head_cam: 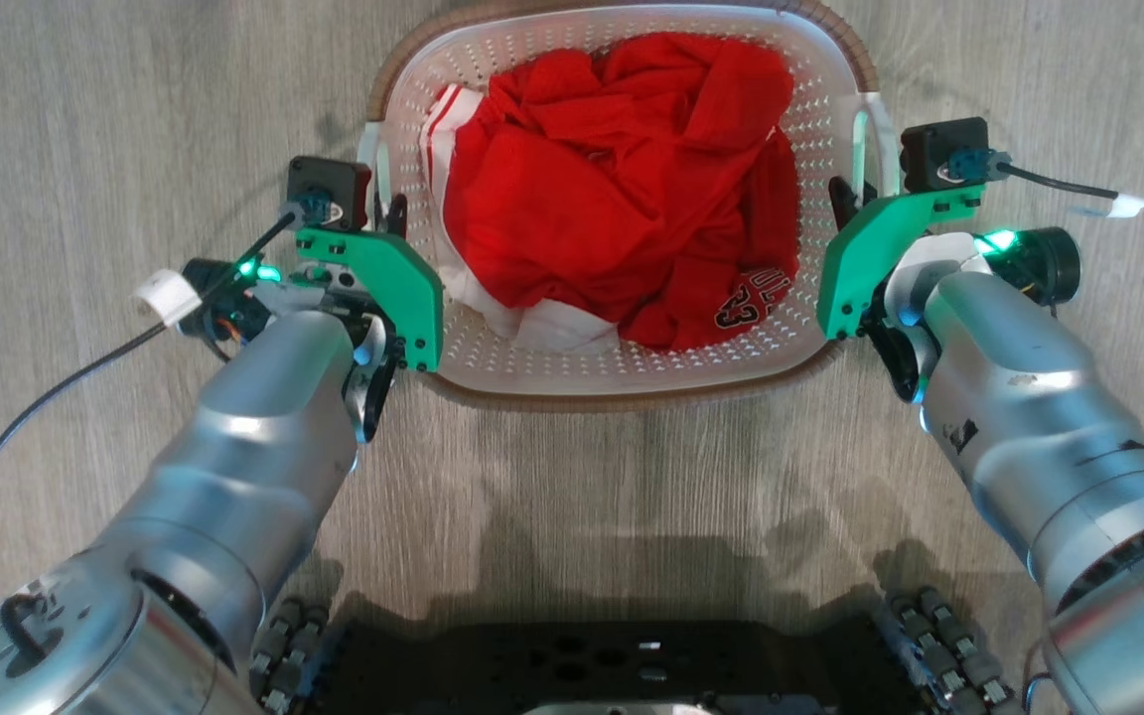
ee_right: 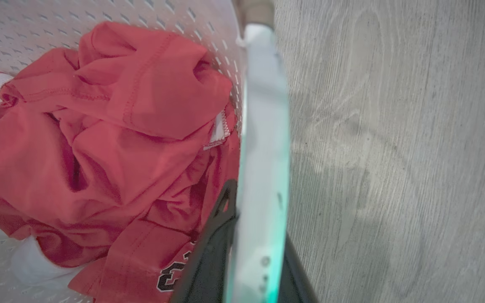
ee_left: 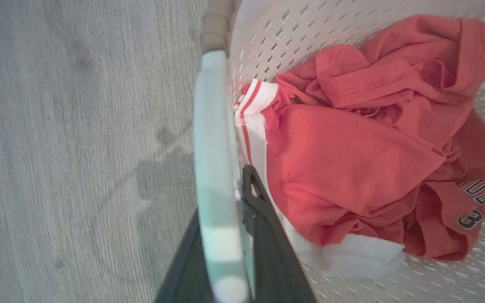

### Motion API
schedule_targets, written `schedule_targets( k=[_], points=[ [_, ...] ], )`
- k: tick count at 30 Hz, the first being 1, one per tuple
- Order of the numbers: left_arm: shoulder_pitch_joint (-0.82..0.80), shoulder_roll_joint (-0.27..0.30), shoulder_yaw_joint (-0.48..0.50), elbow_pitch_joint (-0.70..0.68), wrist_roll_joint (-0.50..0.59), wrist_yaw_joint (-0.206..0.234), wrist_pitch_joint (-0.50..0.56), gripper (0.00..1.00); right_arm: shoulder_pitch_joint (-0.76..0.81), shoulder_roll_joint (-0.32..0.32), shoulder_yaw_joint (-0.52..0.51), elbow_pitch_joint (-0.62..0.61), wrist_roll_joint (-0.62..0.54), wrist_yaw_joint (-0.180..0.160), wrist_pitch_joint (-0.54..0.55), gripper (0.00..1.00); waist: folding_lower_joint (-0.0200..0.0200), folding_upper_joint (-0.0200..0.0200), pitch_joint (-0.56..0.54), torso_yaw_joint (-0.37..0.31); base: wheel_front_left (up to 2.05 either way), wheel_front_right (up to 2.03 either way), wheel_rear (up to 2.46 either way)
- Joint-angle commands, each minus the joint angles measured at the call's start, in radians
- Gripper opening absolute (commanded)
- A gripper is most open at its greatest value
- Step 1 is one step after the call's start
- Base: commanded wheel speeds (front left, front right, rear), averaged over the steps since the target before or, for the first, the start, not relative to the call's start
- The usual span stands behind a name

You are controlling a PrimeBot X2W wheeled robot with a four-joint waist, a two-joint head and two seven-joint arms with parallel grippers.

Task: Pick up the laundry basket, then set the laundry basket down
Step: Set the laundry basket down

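- While flanked by both arms, laundry basket (head_cam: pixel 622 369) sits between them, red clothes (head_cam: pixel 612 189) inside.
- left gripper (head_cam: pixel 390 212): pinching basket's left handle (ee_left: pixel 215 147).
- right gripper (head_cam: pixel 845 199): pinching basket's right handle (ee_right: pixel 263 126).

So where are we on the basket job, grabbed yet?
Done: both grasps. The left tool is clamped on the left handle of the laundry basket, the right tool on the right handle. In hand: the pick-up; I can't tell whether the basket is off the floor. Left: lift if needed, then set it down, red clothes inside.
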Motion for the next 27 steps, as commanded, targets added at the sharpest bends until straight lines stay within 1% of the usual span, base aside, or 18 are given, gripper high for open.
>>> schedule_targets(
  k=[1,13,22,23,27],
  points=[
    [-0.01,0.022,-0.008,-0.012,-0.001,-0.003,-0.009,0.0,0.013,0.014,-0.005,-0.015,-0.026,0.0,-0.014,0.0,-0.0001,0.0,0.01,0.003,0.0,0.0,0.0],
    [-0.028,0.022,-0.022,-0.012,-0.019,-0.006,-0.015,0.0,0.013,0.014,-0.107,-0.015,-0.125,0.0,-0.011,0.0,-0.0001,0.0,0.051,0.005,0.0,0.0,0.0],
    [-0.031,0.022,-0.035,0.002,-0.033,-0.017,-0.017,0.0,0.015,0.014,-0.16,-0.015,-0.172,0.0,-0.011,0.0,-0.0001,0.0,0.06,0.005,0.0,0.0,0.0],
    [-0.031,0.022,-0.036,0.004,-0.035,-0.018,-0.017,0.0,0.016,0.014,-0.162,-0.015,-0.175,0.0,-0.011,0.01,-0.0001,0.0,0.06,0.005,0.0,0.0,0.0],
    [-0.029,0.022,-0.039,0.011,-0.046,-0.02,-0.016,0.0,0.017,0.014,-0.169,-0.015,-0.181,0.0,-0.012,0.11,-0.0001,0.0,0.06,0.004,0.0,0.0,0.0]
  ],
)
